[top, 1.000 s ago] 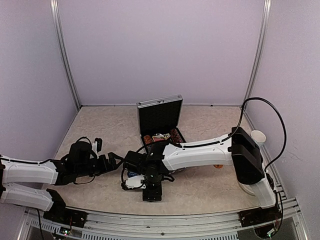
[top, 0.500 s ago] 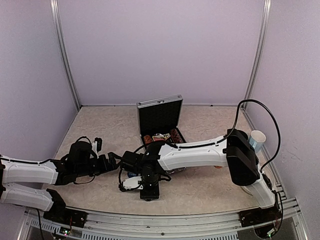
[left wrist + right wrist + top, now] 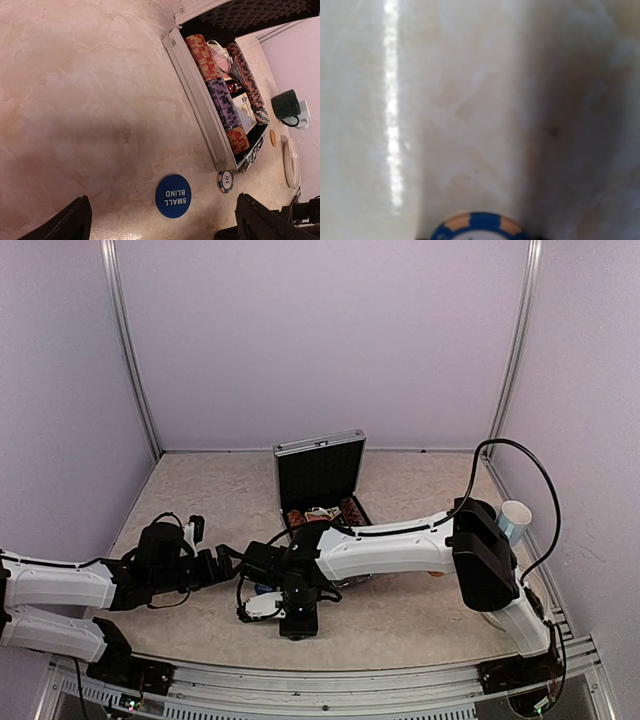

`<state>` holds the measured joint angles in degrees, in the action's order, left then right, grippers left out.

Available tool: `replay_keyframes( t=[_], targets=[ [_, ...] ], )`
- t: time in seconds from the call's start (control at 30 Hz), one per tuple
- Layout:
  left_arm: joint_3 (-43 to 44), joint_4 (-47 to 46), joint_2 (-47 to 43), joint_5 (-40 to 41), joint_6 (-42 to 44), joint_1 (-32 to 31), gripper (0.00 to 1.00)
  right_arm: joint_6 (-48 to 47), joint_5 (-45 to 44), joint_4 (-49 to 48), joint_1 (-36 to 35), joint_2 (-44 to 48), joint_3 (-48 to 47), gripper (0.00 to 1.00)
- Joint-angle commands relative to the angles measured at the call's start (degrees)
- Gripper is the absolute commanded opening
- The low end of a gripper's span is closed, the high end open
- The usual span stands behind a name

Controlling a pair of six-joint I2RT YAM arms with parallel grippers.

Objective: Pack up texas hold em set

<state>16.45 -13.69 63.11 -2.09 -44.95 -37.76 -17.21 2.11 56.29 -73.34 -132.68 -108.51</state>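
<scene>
Close beneath the right gripper (image 3: 300,624) a blue-and-cream chip (image 3: 480,229) lies flat on the table (image 3: 470,100). Only its upper rim shows at the bottom edge of the wrist view and no fingers show there, so I cannot tell whether those jaws are apart or clamped on anything.

The left gripper (image 3: 230,560) hovers low, its jaws wide apart and empty. Just ahead of them, about centred in the gap, sits the blue SMALL BLIND button (image 3: 173,195). A little beyond it, off to one side, is another loose chip, near the corner of the case (image 3: 197,95). The case stands open farther on, with rows of chips (image 3: 220,95) along its nearer wall and cards (image 3: 246,117) deeper in. Farthest off is a white mug, behind a dark one (image 3: 286,105).

The likely trouble is the pick itself. A thin chip flat on a slick top gives fingers little edge, so they may skid over it or flick it away. It sits about centred, but one finger could still land on top of it. The two wrists are close together, and either one reaching for the button could knock the other.
</scene>
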Motion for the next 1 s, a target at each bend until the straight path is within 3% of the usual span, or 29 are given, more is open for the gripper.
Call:
replay_keyframes(
  t=[0.0,0.33,0.5,0.63,0.97],
  targets=[
    [1.18,-0.08,-0.62,0.66,0.49,-0.04,0.99,0.17,-3.24,-1.96,-0.31,3.89,0.49,0.47],
    [0.69,-2.16,-0.03,-1.70,0.46,-0.21,0.99,0.59,-7.94,-4.77,0.24,9.41,2.55,0.49],
    [0.78,-2.58,-0.42,-1.99,0.59,-0.53,0.98,0.61,-2.85,-3.40,0.73,8.53,3.00,0.67],
    [0.78,-2.52,-0.59,-1.71,0.50,-0.56,0.99,0.58,-0.97,-2.37,0.74,4.77,3.03,0.75],
    [0.21,-3.50,0.03,-1.85,0.86,-0.83,0.99,0.83,1.67,-3.17,1.50,1.11,3.66,0.84]
  ],
)
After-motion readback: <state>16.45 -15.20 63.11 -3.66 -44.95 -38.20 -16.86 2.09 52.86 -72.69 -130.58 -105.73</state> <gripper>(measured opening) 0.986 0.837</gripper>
